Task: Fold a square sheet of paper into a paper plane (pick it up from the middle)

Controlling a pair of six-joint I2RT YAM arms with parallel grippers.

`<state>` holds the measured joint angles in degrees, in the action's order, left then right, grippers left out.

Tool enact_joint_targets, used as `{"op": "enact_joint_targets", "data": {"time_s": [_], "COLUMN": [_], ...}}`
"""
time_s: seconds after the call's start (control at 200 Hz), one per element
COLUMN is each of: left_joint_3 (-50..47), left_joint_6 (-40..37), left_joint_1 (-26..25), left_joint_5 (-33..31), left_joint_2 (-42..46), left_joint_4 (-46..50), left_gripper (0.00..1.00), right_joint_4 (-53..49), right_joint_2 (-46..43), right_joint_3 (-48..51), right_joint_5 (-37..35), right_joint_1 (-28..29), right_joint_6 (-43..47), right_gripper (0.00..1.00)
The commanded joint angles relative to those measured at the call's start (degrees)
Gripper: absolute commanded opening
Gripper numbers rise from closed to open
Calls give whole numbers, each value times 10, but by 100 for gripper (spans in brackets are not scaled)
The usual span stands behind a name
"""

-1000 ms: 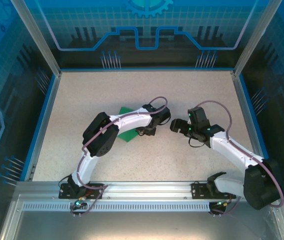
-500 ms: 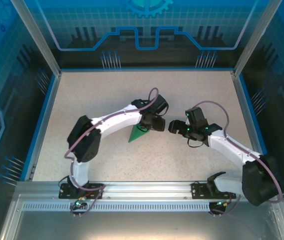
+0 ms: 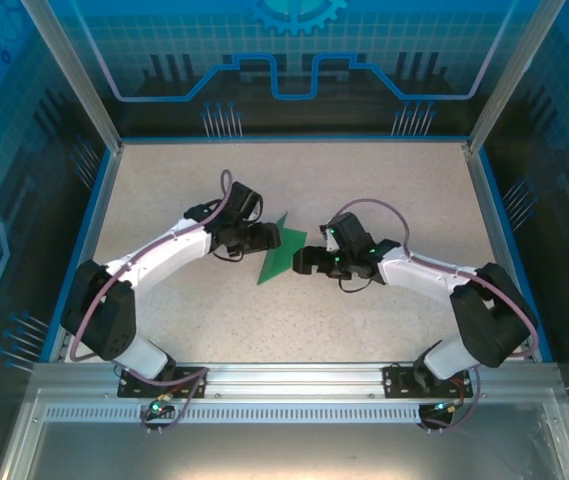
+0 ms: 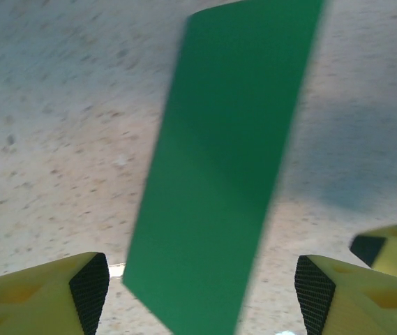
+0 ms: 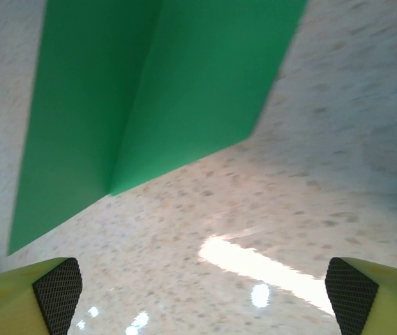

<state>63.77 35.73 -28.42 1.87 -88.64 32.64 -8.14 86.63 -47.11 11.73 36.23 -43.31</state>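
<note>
Left tool (image 3: pixel 268 238) spread wide; green paper (image 4: pixel 219 174) blurred, both ends cut off.

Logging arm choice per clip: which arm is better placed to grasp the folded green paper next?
Probably right. The folded green paper sits right between the open fingers of the left gripper in its wrist view, but that arm is pulling up and away; the right gripper, also open, is lower and moving in towards it.
</note>
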Motion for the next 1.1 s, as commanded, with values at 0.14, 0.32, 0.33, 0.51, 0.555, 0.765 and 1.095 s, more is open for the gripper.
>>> {"op": "enact_joint_targets", "data": {"time_s": [0.14,0.32,0.33,0.51,0.555,0.765,1.095], "left_joint_3": [-77,-118,-119,-121,-119,-114,-124], "left_joint_6": [43,55,54,48,46,37,24], "left_joint_1": [44,70,70,74,73,73,74], "left_joint_5": [29,31,31,31,32,56,193], "left_joint_2": [15,10,10,3,0,0,-2], "left_joint_4": [-45,-62,-62,-66,-67,-84,-197], "left_gripper": [70,63,63,61,61,60,54], "right_joint_4": [51,68,70,86,84,32,-100], "right_joint_2": [43,81,83,87,85,75,81], "right_joint_3": [-58,-76,-76,-66,-60,-57,-66], "right_joint_5": [47,36,34,7,2,-15,146], "right_joint_1": [48,86,88,105,106,96,-4], "right_joint_6": [-41,-98,-103,-158,-167,-162,60], "right_gripper": [94,75,74,48,41,11,1]}}
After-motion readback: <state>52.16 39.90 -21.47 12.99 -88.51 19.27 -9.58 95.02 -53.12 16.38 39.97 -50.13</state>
